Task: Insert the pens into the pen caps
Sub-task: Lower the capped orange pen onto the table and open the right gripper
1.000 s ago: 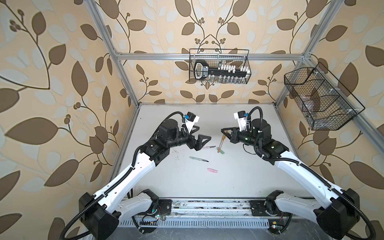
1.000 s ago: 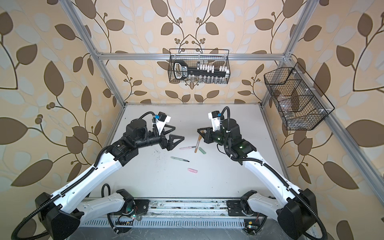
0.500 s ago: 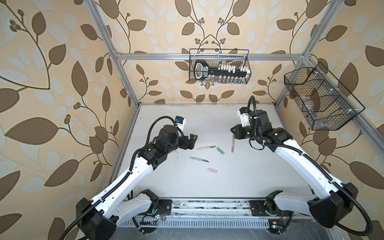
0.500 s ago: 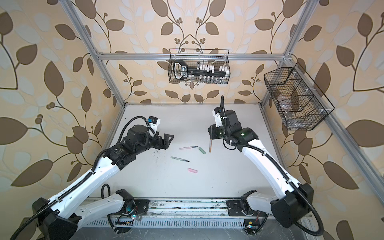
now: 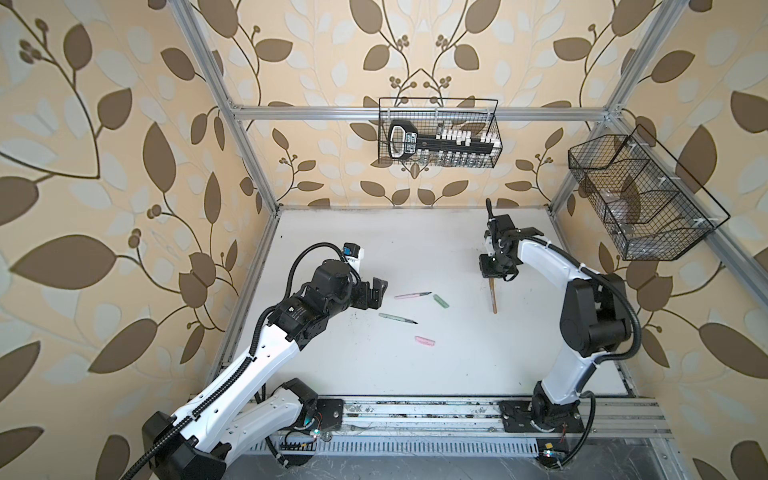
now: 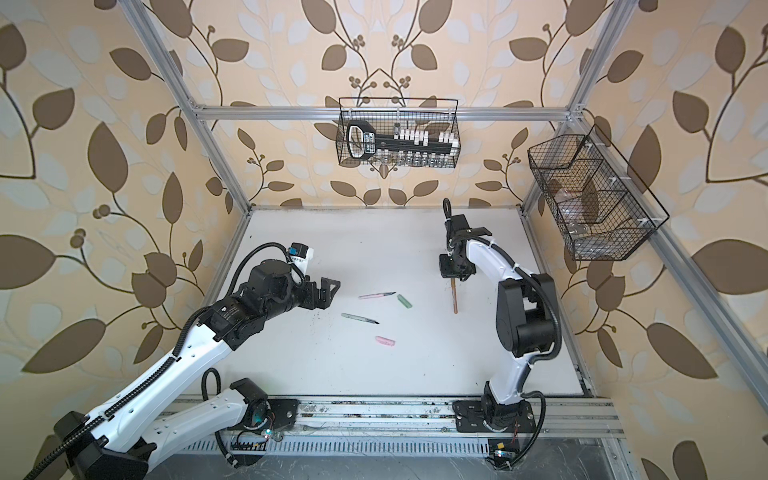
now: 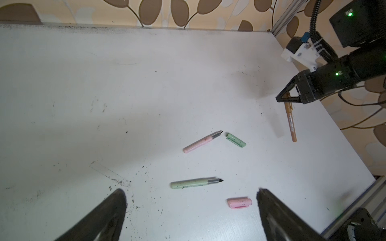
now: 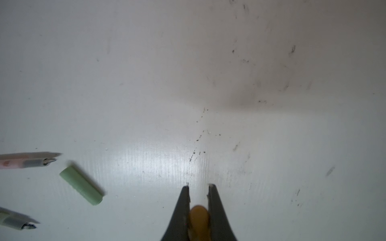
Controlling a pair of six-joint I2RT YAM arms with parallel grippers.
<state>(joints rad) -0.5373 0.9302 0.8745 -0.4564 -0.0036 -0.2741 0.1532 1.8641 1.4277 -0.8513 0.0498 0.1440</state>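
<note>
- Table (image 5: 415,241): white, scuffed; the loose pieces lie mid-surface.
- Left gripper (image 5: 377,292): jaws wide apart, empty, near the pink pen (image 5: 409,295).
- Right gripper (image 8: 198,187): clamped on the tan-brown pen (image 5: 493,297), which hangs downward; held by one end, it could swing or slip.
- Pink pen, green pen (image 5: 395,318): uncapped, lying flat; the round barrels may roll if nudged.
- Green cap (image 5: 441,301), pink cap (image 5: 425,341): each lies nearer the other colour's pen, inviting a mismatch.
</note>
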